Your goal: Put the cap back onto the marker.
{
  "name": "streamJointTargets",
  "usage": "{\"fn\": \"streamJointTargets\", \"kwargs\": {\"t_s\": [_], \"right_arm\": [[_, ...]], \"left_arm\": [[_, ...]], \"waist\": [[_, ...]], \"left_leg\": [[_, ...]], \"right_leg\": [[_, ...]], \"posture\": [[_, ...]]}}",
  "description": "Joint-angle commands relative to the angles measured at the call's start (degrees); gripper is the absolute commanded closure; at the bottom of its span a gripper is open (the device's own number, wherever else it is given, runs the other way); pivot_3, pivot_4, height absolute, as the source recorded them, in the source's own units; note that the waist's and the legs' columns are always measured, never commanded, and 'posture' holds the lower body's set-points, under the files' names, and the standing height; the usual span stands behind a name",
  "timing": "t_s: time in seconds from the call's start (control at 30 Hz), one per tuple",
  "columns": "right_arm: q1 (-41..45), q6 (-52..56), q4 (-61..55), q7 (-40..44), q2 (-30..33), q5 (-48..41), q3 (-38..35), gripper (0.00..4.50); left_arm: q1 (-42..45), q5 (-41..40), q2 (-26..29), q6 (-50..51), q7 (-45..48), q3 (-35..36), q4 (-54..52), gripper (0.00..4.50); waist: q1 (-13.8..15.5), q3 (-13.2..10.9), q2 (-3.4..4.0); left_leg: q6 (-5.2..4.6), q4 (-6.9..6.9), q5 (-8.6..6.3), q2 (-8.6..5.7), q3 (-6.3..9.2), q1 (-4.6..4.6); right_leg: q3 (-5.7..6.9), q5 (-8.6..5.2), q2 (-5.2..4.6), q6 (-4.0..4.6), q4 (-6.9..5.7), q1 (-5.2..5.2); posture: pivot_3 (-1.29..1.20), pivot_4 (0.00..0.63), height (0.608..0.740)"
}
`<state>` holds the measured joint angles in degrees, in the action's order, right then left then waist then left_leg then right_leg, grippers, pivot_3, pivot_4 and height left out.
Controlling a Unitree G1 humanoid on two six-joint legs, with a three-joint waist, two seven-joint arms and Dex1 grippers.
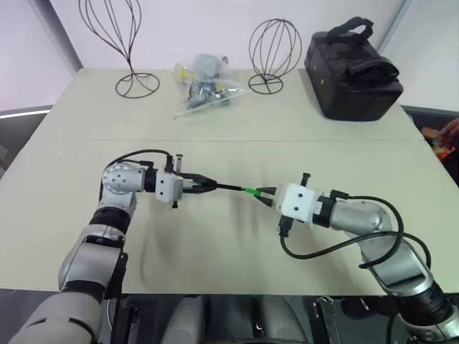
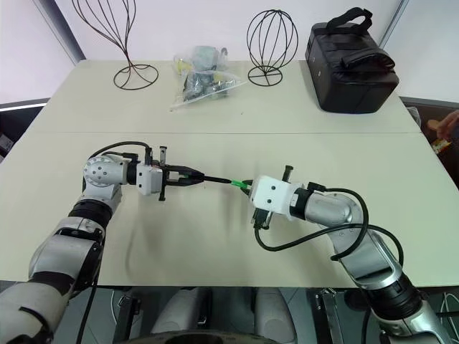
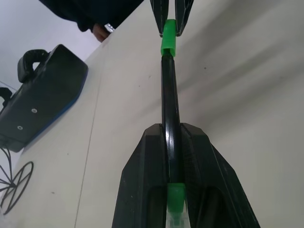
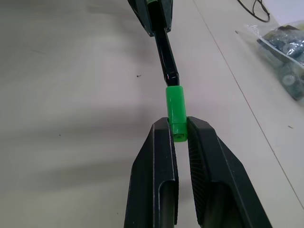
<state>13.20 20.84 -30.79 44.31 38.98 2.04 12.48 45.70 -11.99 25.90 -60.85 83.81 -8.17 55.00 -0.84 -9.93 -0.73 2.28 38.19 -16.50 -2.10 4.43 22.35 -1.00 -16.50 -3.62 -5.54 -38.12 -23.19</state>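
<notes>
- We hold the marker [image 1: 228, 188] clamped in our left pincer [image 1: 203, 185], level above the bench [image 1: 215, 251], its long axis pointing straight at the right arm.
- Our right pincer [image 4: 179, 130] pinches the green cap [image 4: 175, 110] by its rear end, with the open end meeting the marker's tip.
- Both lie on one line, so we judge the next move to be a straight push together.

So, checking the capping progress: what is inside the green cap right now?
The marker meets the cap at its open end, held between the left gripper and right gripper. The cap's wall hides how far the tip is in.
</notes>
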Motion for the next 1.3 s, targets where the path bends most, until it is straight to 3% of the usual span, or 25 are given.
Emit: {"fn": "streamJointTargets", "kwargs": {"t_s": [0.03, 1.0, 1.3], "right_arm": [[1.0, -0.5, -2.5, -0.1, -0.4, -0.1, -0.2, 4.48], [4.9, -1.1, -2.4, 2.0, -1.8, -0.3, 1.7, 4.48], [4.9, -3.5, -1.8, 4.7, -1.5, -0.7, 2.2, 4.48]], "left_arm": [[0.0, -1.7, -0.1, -0.9, 0.2, 0.6, -1.8, 4.5], [-0.9, -5.3, -3.0, -4.4, 1.1, 1.2, -2.7, 4.5], [-1.5, -9.1, -2.7, -6.9, 6.5, 1.0, -3.9, 4.5]], "waist": [[0.0, 0.0, 0.0], [0.0, 0.0, 0.0], [0.0, 0.0, 0.0]], "left_leg": [[0.0, 0.0, 0.0, 0.0, 0.0, 0.0], [0.0, 0.01, 0.0, 0.0, 0.01, 0.0], [0.0, 0.0, 0.0, 0.01, 0.01, 0.0]], "right_leg": [[0.0, 0.0, 0.0, 0.0, 0.0, 0.0], [0.0, 0.0, -0.01, 0.0, 0.0, 0.0], [0.0, 0.0, 0.0, 0.0, 0.0, 0.0]], "posture": [[0.0, 0.15, 0.74], [0.0, 0.15, 0.74], [0.0, 0.15, 0.74]]}}
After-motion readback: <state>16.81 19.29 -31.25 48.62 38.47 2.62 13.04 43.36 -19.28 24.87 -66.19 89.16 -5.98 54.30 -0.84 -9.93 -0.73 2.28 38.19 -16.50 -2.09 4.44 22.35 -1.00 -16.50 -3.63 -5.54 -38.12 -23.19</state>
